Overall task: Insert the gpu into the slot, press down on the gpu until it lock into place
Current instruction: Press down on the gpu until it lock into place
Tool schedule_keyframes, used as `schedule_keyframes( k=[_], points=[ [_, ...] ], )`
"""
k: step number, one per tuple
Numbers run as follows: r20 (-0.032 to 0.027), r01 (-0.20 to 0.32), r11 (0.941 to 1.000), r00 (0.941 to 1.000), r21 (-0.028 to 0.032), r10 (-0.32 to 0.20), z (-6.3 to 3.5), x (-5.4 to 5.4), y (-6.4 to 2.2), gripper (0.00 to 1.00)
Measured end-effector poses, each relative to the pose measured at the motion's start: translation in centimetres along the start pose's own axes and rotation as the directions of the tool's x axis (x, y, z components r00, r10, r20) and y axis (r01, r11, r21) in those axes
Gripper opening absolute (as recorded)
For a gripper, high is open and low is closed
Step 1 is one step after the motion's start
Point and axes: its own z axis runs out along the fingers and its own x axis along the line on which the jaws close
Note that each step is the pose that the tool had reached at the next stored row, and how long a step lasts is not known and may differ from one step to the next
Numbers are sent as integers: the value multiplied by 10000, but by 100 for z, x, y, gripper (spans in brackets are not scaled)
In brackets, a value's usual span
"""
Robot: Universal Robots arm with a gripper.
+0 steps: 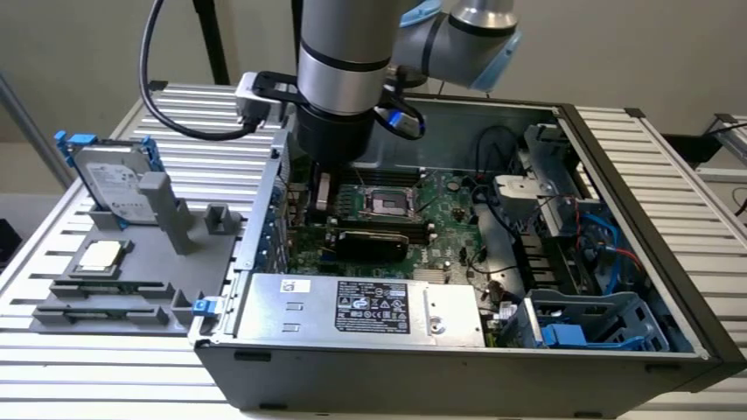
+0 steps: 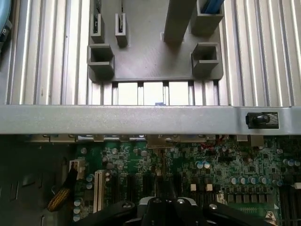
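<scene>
The open computer case (image 1: 653,289) lay on the slatted table (image 1: 653,140), its motherboard (image 1: 450,214) facing up. The arm reached down into the case near the wall on the exterior view's left, beside the grey fixture plate (image 1: 129,262). The gripper (image 2: 165,203) stood shut, its jaws together directly over the gpu (image 2: 160,181), which stood on edge beneath them as a thin dark card. The card's long axis ran from the jaws toward the case wall (image 2: 141,120). Whether it was fully seated in the slot could not be told.
</scene>
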Motion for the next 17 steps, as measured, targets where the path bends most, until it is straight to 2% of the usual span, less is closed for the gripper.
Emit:
schedule_keyframes(
  k=[12,14,17],
  points=[
    [-258,47,9979,9996,-653,-64,11,2,77,11],
    [-290,53,9972,9996,-741,-74,11,2,83,11],
    [-296,59,9964,9995,-845,-84,-19,2,87,11]
  ],
)
